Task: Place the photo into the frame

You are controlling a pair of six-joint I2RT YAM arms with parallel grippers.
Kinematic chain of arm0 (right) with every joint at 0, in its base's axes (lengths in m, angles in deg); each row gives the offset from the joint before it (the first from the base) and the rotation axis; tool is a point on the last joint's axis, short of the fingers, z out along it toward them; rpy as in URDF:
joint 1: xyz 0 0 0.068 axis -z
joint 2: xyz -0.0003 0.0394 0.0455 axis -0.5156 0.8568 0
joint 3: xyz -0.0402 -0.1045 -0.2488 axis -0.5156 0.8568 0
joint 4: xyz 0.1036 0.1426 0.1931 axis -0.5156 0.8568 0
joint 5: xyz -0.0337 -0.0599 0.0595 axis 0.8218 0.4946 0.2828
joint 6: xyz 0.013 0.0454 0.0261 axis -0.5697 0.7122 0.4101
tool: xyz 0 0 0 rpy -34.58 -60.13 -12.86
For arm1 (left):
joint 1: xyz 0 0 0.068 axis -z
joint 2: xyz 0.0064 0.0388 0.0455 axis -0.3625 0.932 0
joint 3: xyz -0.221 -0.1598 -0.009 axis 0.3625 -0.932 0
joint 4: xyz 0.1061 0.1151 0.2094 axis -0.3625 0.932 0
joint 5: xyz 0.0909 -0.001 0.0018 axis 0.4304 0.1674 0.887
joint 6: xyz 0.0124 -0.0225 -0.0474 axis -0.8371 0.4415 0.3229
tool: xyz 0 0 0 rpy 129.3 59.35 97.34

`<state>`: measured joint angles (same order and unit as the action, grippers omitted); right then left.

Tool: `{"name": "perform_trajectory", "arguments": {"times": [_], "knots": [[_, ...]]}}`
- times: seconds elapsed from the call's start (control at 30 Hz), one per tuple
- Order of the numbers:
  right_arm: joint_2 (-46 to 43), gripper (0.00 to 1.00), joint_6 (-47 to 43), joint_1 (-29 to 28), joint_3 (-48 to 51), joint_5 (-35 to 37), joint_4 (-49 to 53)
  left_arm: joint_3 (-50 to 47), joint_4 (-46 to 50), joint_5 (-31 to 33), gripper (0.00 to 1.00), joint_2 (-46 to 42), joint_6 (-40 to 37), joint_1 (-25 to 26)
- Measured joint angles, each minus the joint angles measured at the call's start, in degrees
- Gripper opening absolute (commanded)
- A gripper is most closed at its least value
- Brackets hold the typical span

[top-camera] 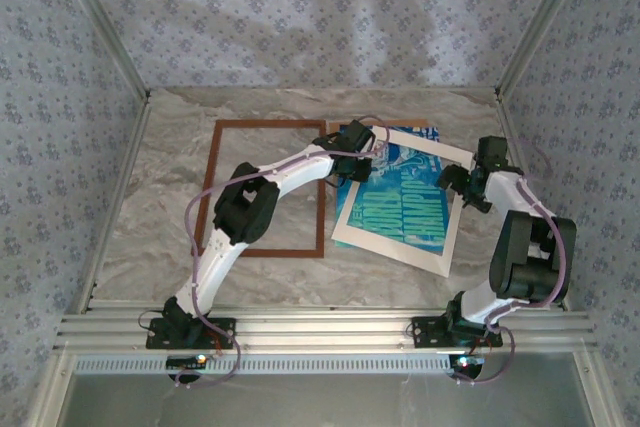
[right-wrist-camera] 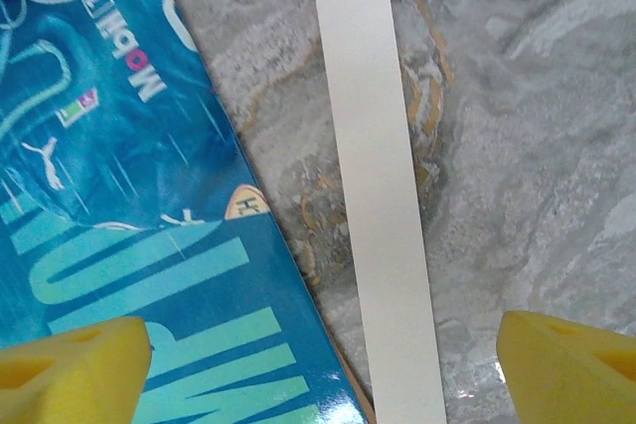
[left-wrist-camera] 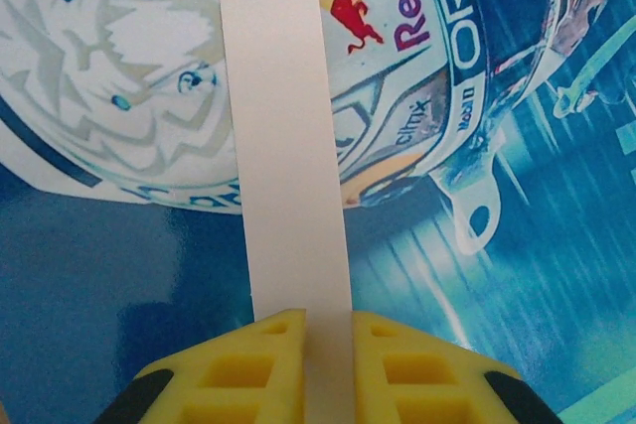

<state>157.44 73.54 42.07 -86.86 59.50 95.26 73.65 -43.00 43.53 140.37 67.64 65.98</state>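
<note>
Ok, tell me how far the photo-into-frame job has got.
Done: nothing yet; the frame lies empty on the table beside the photo. In hand: the left tool is pinched on the white mat where it overlaps the photo; the right tool is open above another mat strip. Left: move the photo into the frame.

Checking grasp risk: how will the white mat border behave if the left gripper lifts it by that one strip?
Probably floppy: the white mat border is a thin, narrow-sided card window, and the left gripper pinches only one strip, so it may sag or twist. Likely light, being mostly opening.
</note>
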Motion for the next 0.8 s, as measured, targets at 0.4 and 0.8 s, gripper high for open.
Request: {"name": "perform_trajectory", "arguments": {"times": [0.4,0.8], "knots": [[0.2,0.92,0.9,0.6,3.7,-3.4,-1.9,-5.4,-3.7,-3.3,0.15,-3.0,2.3,-1.7],[-1.4,0.92,1.3,0.6,4.6,-5.7,-2.6,-8.7,-4.8,-5.3,0.11,-5.6,3.6,-2.8]]}}
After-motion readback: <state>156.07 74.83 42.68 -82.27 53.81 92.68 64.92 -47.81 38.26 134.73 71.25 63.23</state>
